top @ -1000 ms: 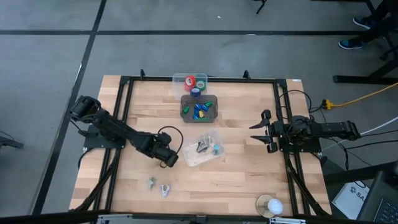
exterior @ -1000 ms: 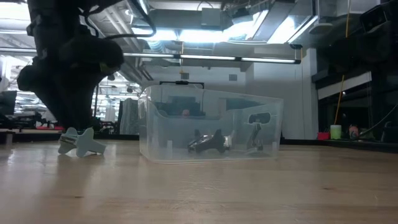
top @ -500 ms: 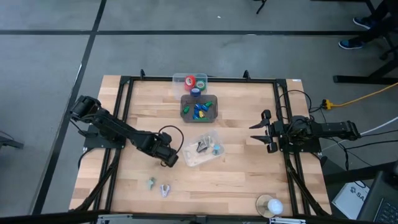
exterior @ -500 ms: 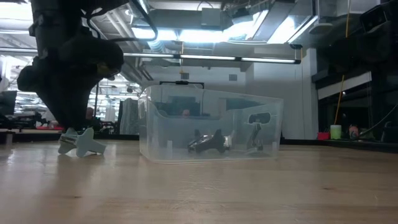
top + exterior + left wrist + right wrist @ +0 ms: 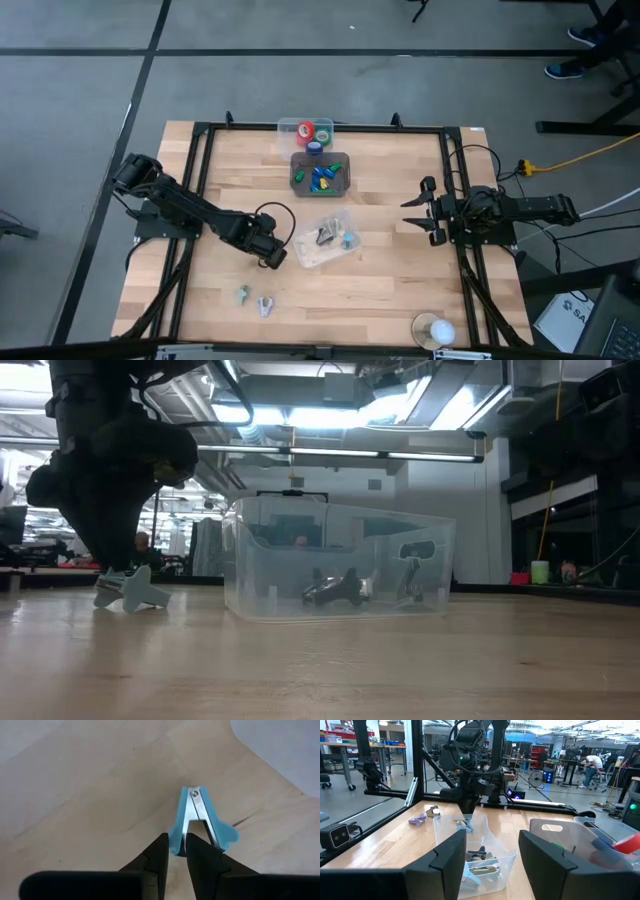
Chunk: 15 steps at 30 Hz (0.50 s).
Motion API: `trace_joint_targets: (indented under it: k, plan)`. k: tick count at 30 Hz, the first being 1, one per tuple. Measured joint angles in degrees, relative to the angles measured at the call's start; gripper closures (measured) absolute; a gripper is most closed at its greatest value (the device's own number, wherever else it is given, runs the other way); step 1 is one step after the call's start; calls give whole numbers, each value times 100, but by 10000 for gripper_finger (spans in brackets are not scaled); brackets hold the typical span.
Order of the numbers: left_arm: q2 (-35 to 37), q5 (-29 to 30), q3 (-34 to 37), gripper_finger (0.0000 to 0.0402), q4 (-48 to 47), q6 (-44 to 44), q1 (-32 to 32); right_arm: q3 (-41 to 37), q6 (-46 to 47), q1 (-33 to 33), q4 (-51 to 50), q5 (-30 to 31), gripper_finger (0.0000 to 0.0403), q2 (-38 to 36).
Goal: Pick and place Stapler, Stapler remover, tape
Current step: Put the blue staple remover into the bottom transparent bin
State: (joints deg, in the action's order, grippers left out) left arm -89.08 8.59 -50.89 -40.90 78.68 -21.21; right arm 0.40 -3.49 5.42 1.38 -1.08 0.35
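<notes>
The left pincer (image 5: 174, 851) is closing on a blue staple remover (image 5: 200, 820) on the counter (image 5: 400, 290), beside the clear bin (image 5: 325, 243). The right pincer (image 5: 412, 214) waits, fingers apart. Two removers (image 5: 255, 300) remain outside.

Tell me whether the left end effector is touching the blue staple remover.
Touching. In the left wrist view, the left end effector has its two fingers closing on the staple remover, one blue wing between the tips with no gap visible.
</notes>
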Motion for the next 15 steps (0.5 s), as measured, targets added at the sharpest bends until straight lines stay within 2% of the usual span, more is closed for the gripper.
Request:
trace_joint_targets:
  k: [5, 15]
  plan:
    - [0, 198, 0, 352, 1, -1, 0, -2, 0, -1, 1, 0, 215, 1]
    - [-52, 64, 0, 367, 67, -11, -7, 0, 1, -1, 0, 0, 215, 1]
